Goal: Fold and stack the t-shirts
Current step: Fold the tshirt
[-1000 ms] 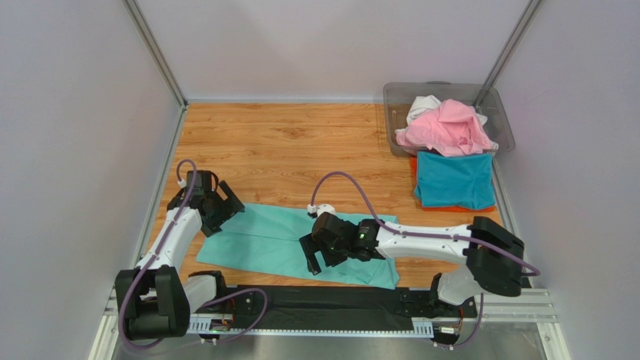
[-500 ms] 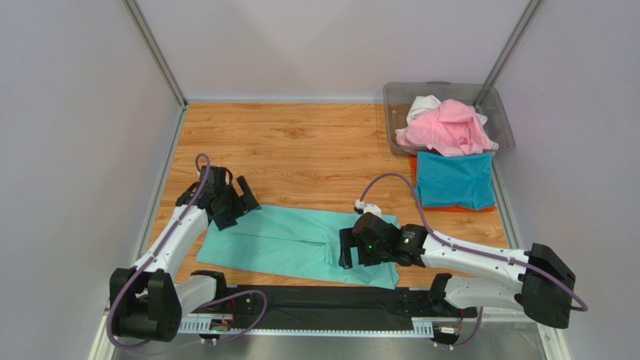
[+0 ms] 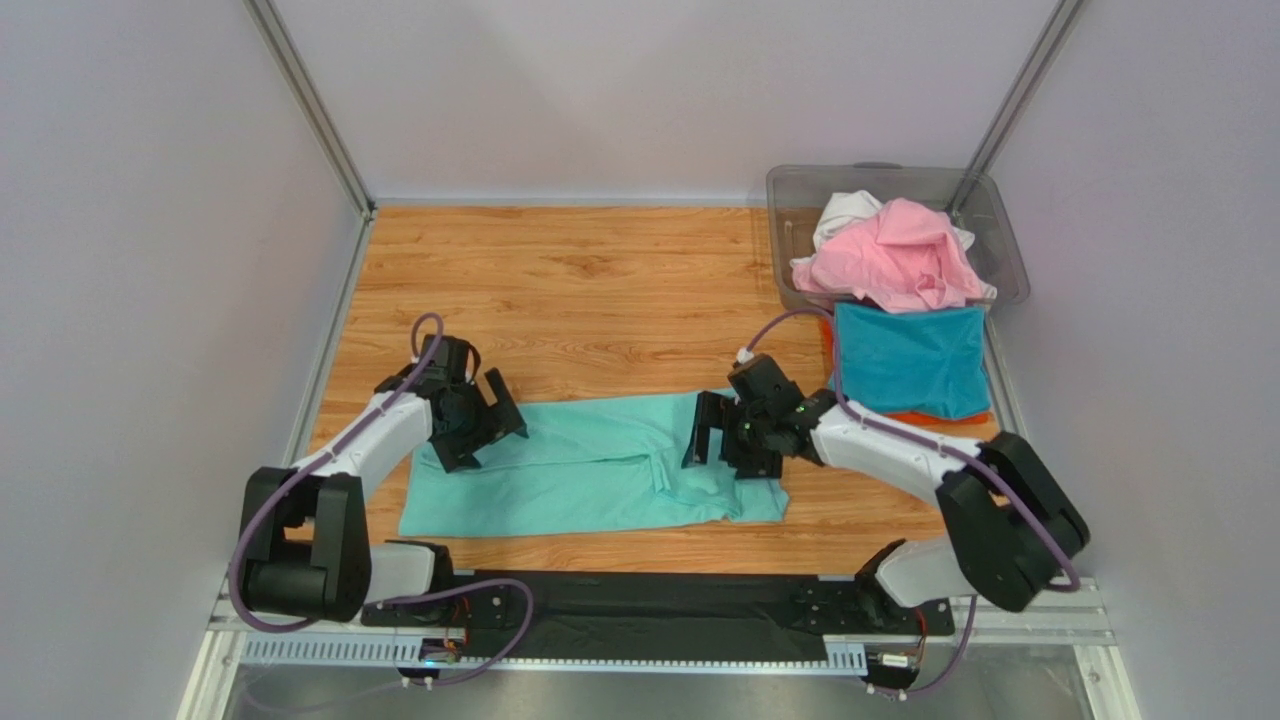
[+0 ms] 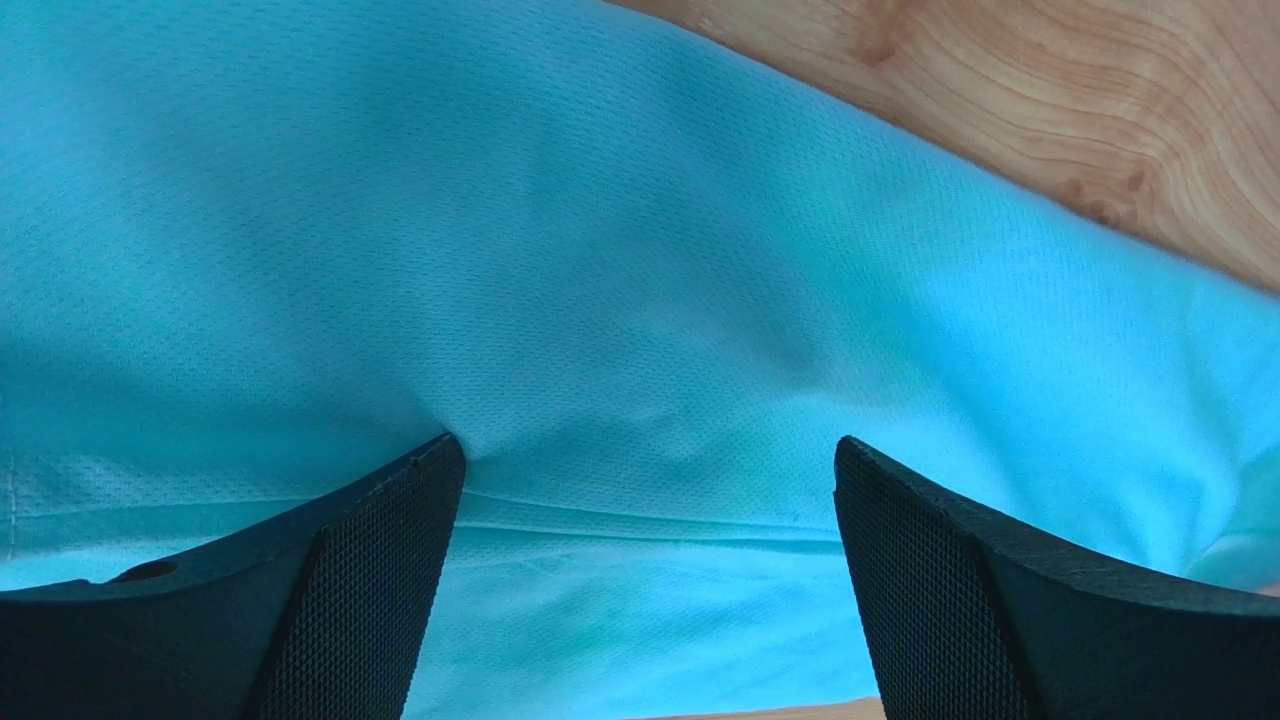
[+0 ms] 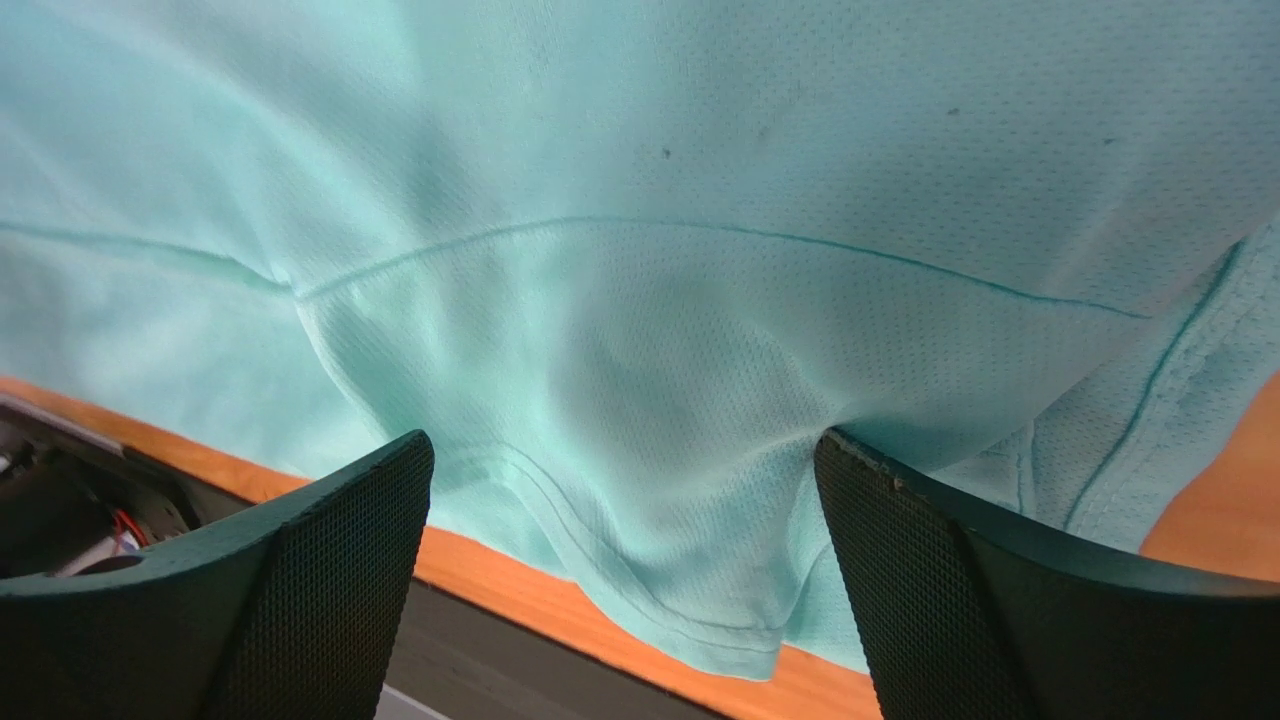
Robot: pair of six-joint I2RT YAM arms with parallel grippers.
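A mint green t-shirt (image 3: 586, 468) lies flat and lengthways across the near part of the wooden table (image 3: 601, 293). My left gripper (image 3: 478, 426) is open over its left end, both fingertips (image 4: 376, 555) down on the cloth (image 4: 646, 300). At the right end my right gripper (image 3: 723, 441) is open too, its fingers (image 5: 962, 570) pressing into the fabric (image 5: 646, 345) near a hem. Neither gripper holds anything. A folded teal t-shirt (image 3: 909, 360) rests on an orange one (image 3: 902, 417) at the right. A pink t-shirt (image 3: 887, 255) and a white one (image 3: 845, 210) are bunched in the bin.
The clear grey plastic bin (image 3: 784, 195) stands in the back right corner. Grey walls close in the table on three sides. A black rail (image 3: 646, 600) with the arm bases runs along the near edge, just below the shirt's hem.
My right gripper swung from the shirt's near middle out to its right end. My left gripper slid right onto the left end. The shirt's near right edge now lies farther from the rail.
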